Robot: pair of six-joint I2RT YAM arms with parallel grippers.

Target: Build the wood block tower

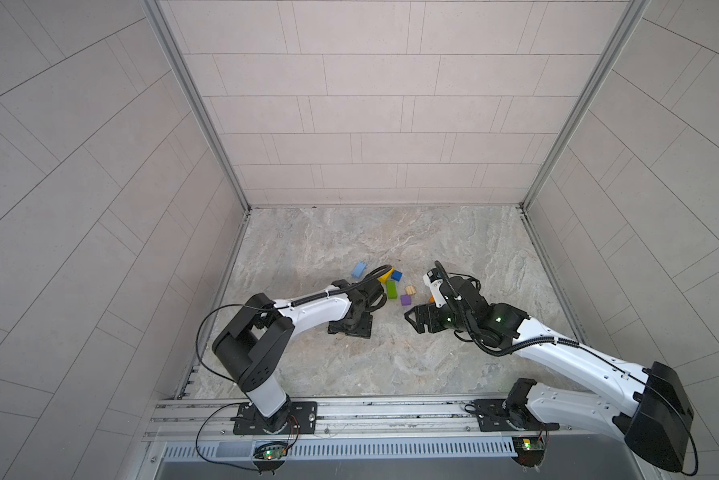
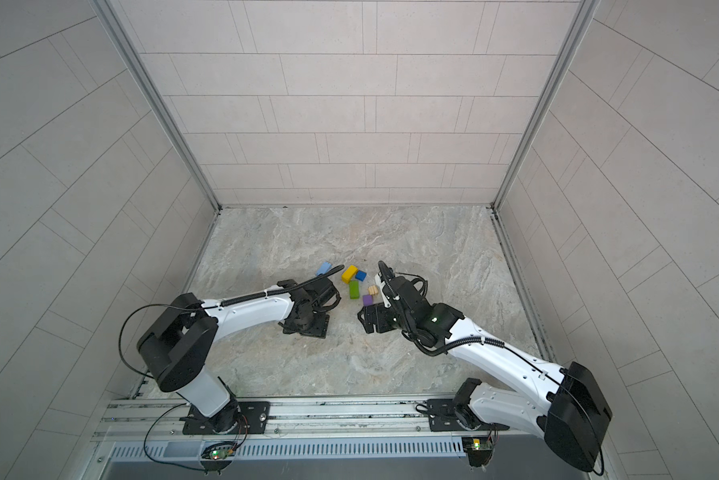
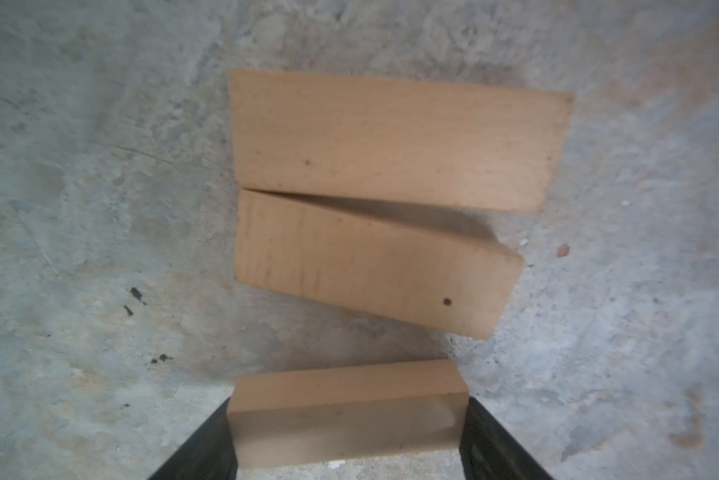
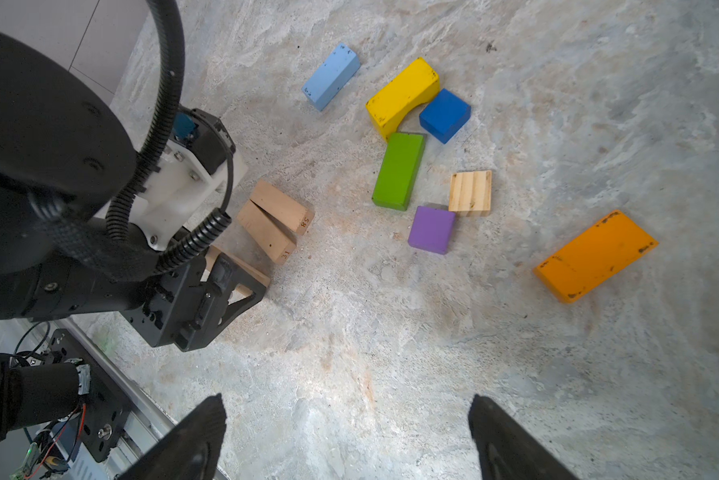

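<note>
Left gripper (image 3: 348, 409) pinches tan bar (image 3: 341, 388) by its ends; laid pair (image 3: 370, 262) just ahead, its 12 o'clock, long axes near parallel. Right gripper (image 4: 347, 419) spread, empty

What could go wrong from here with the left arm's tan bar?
1. One laid tan bar and its neighbour touch at one end but splay at the other; a layer across them may sit crooked.
2. The left gripper grips the third tan bar right beside that pair; setting it down could nudge them.
3. The right gripper hangs open close by; the arms might clash.
</note>
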